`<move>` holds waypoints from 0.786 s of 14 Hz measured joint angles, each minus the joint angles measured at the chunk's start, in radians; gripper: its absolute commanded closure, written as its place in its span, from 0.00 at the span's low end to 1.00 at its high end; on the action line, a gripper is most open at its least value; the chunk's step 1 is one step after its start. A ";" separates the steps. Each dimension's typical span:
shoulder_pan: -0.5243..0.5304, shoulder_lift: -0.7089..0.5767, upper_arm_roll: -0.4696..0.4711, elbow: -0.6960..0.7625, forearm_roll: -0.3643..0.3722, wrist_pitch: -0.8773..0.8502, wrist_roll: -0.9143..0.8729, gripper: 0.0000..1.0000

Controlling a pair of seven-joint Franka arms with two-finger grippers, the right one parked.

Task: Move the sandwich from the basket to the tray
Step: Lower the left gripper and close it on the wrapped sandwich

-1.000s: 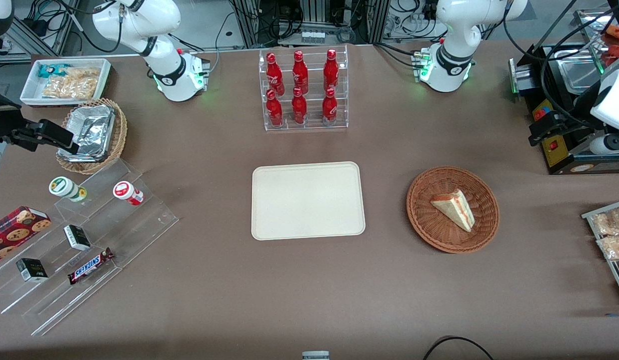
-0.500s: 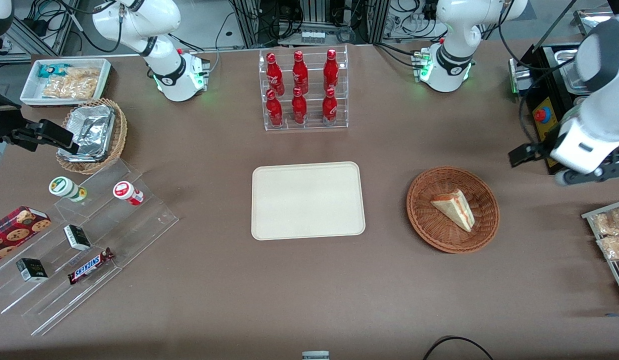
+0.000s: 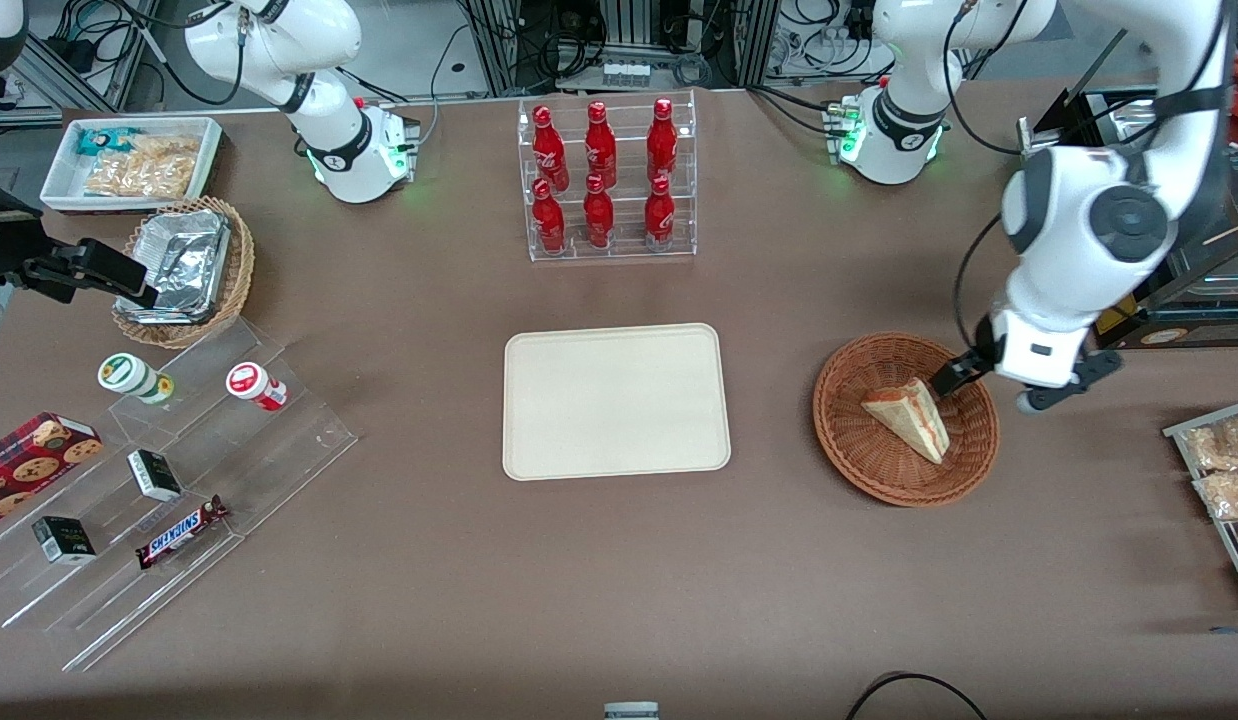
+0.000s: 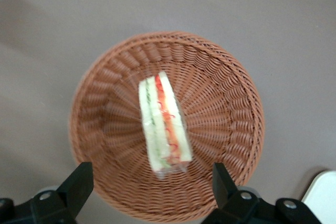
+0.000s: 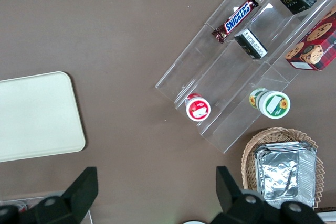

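The sandwich (image 3: 909, 415), a pale bread wedge with red and green filling along its cut edge, lies in the round reddish-brown wicker basket (image 3: 849, 440). My left gripper (image 3: 994, 388) hovers over the basket's rim, on the working arm's side of the sandwich, open and empty. In the left wrist view the sandwich (image 4: 163, 124) lies in the middle of the basket (image 4: 226, 93), and the gripper (image 4: 151, 182) has its two dark fingers wide apart above the basket's edge. The cream tray (image 3: 616, 400) lies flat and bare at the table's middle, beside the basket.
A clear rack of red bottles (image 3: 604, 180) stands farther from the front camera than the tray. A black machine (image 3: 1149, 290) and a rack of snack packets (image 3: 1224, 480) are at the working arm's end. A tan basket with foil (image 3: 184, 270) and clear shelves (image 3: 159, 480) are at the parked arm's end.
My left arm has swung in from the working arm's end of the table and come down over the basket. The sandwich, basket and tray have not moved.
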 measured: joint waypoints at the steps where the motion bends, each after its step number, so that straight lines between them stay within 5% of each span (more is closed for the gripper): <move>1: -0.009 0.006 -0.002 -0.027 0.000 0.034 -0.064 0.00; 11: -0.011 0.181 0.002 -0.050 0.000 0.220 -0.157 0.00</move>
